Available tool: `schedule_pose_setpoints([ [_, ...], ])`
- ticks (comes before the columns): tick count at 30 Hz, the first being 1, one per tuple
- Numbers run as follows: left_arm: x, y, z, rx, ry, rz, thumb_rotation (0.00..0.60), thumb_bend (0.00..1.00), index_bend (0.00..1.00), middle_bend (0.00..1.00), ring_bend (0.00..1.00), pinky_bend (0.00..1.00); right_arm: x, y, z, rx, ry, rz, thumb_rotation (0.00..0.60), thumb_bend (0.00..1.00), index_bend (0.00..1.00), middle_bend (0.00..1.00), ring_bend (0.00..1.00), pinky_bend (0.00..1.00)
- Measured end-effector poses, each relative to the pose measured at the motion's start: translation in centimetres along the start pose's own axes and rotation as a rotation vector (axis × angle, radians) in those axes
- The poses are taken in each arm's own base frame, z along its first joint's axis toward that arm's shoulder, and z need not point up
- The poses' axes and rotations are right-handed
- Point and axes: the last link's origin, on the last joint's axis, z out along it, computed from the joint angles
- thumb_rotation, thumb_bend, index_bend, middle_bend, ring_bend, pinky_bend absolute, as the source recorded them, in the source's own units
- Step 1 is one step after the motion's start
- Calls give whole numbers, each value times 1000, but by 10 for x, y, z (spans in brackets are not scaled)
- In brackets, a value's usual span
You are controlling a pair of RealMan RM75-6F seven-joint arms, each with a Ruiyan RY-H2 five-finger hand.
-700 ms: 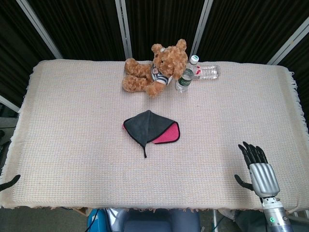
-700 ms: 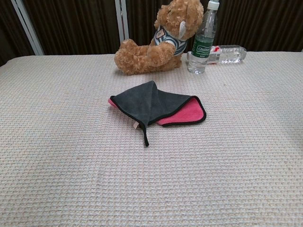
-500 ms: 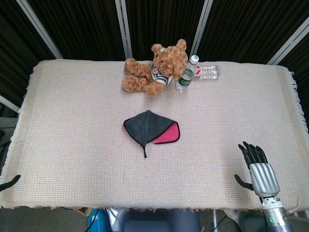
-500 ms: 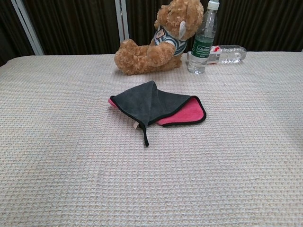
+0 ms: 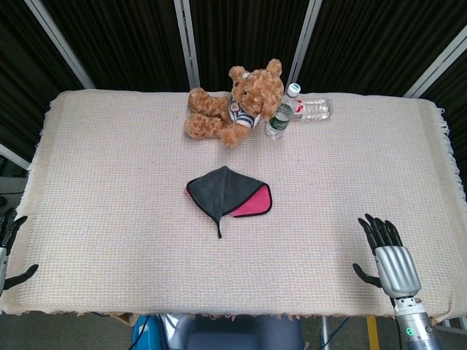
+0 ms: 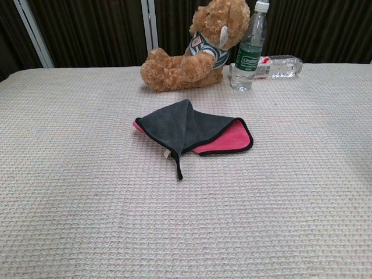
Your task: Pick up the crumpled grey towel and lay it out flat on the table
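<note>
The grey towel lies folded over itself near the table's middle, its pink underside showing at the right and a thin dark tail pointing toward the front edge. My right hand hovers over the front right of the table, fingers spread and pointing away, holding nothing. My left hand peeks in at the far left edge of the head view, fingers apart, empty. Neither hand shows in the chest view. Both are far from the towel.
A brown teddy bear sits at the back middle. Beside it stands an upright water bottle, with a second bottle lying on its side behind. A woven cream cloth covers the table.
My left hand has slid further into the head view at the left edge. My right hand has not moved. The towel has not moved.
</note>
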Motion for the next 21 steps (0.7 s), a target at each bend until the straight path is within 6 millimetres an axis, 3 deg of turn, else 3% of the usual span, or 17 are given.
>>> schedule_pose_setpoints([
  [5,-3,5,5,-15,-4,-21,600,109,230,34,0,0,-3,1,3,-7,-12,-6,600,256,0,0,0,0],
  [11,-6,27,25,-80,0,-67,600,165,308,68,0,0,-4,2,6,-11,-8,-10,600,257,0,0,0,0],
  [17,-12,82,60,-249,-13,-39,600,177,360,106,0,18,-3,4,8,-24,-3,-2,600,257,0,0,0,0],
  [21,-24,140,86,-392,-36,-7,600,182,388,122,0,19,-2,9,11,-43,1,3,600,257,0,0,0,0],
])
